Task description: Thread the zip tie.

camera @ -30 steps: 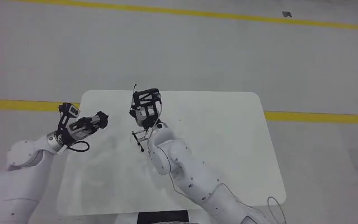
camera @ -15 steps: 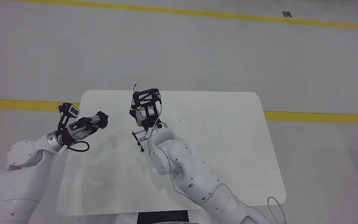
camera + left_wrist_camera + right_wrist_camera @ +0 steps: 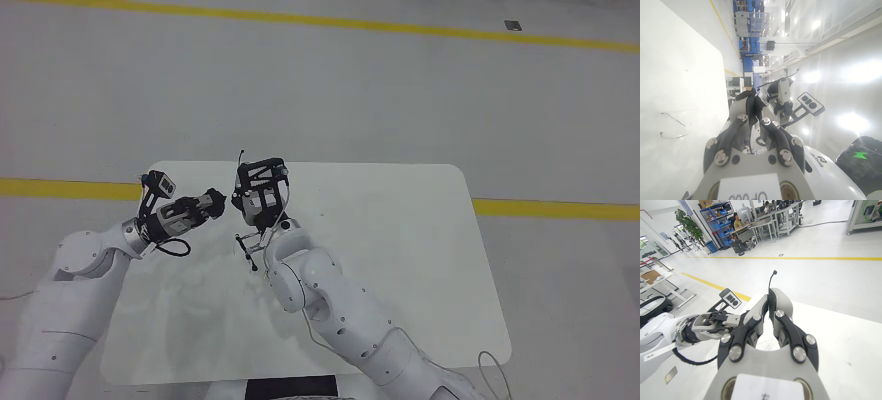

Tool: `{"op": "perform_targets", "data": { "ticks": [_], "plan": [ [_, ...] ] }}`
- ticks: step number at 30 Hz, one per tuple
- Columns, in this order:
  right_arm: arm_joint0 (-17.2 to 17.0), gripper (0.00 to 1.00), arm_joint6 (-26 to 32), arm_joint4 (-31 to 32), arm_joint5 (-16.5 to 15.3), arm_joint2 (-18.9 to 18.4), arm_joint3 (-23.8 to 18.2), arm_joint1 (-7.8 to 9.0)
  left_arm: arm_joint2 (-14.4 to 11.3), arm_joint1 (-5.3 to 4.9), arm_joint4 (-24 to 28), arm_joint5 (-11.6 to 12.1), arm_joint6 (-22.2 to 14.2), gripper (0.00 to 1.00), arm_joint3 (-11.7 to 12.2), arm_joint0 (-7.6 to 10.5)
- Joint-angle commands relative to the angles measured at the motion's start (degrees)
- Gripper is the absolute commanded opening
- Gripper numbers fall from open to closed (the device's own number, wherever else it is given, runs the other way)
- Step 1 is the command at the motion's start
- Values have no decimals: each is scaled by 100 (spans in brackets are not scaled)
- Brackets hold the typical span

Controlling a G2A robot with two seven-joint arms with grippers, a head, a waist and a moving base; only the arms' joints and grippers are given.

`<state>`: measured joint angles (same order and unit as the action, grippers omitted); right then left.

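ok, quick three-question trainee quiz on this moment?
1. True or false: the right gripper is shut on a zip tie.
2. How many loose zip ties lie on the table? A) none B) two C) five
3. Fill in: the end of the held tie that sticks out past the right gripper's fingertips is its ____ end.
Key: 1 true; 2 B; 3 head.
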<state>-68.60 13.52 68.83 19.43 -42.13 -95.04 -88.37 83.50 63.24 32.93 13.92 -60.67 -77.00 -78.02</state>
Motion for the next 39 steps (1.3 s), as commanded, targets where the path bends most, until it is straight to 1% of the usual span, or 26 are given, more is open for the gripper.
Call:
{"op": "perform_targets", "data": {
  "ticks": [1, 6, 11, 17, 24, 28, 35, 39],
  "plan": [
    [0, 0, 0, 0, 0, 0, 0, 0, -69, 8, 34, 30, -2, 0, 47, 45],
    [0, 0, 0, 0, 0, 0, 0, 0, -69, 8, 34, 30, -2, 0, 47, 45],
    [-149, 0, -54, -8, -472, -74, -85, 30, -69, 8, 34, 30, -2, 0, 47, 45],
    [-250, 0, -138, 4, -792, -138, -109, 38, -69, 8, 34, 30, -2, 0, 47, 45],
    [-242, 0, -172, 54, -816, -135, -108, 38, -69, 8, 34, 30, -2, 0, 47, 45],
    [-275, 0, -232, 162, -915, -145, -7, 37, -69, 8, 34, 30, -2, 0, 47, 45],
    [-222, 0, -334, 152, -973, -88, 143, -22, -69, 8, 34, 30, -2, 0, 47, 45],
    [-174, 0, -373, 230, -954, -71, 223, -53, -69, 8, 34, 30, -2, 0, 47, 45]
  ]
}}
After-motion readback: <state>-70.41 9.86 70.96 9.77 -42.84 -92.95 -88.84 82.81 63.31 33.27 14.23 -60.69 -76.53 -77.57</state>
